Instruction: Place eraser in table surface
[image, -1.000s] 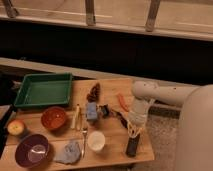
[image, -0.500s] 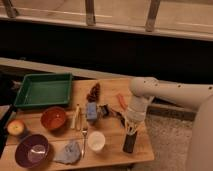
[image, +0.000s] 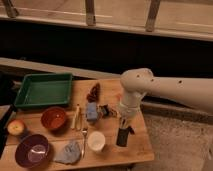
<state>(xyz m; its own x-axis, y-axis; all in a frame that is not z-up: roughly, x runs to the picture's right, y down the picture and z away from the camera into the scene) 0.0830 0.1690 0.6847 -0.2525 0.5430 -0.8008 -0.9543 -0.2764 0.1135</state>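
Claw (image: 124, 127): low over the right front of the counter (image: 111, 151), at the eraser's top end; clenched.
Eraser (image: 122, 137): black block directly beneath, just right of the white cup (image: 96, 141).
Long axis: roughly upright, top towards the claw.
Handling: probably light, stiff and grippy; best held across the flat faces.

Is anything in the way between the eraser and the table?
Nothing visible is. The eraser is right under the gripper, held above a bare patch of the table surface. The white cup stands apart, off to one side.
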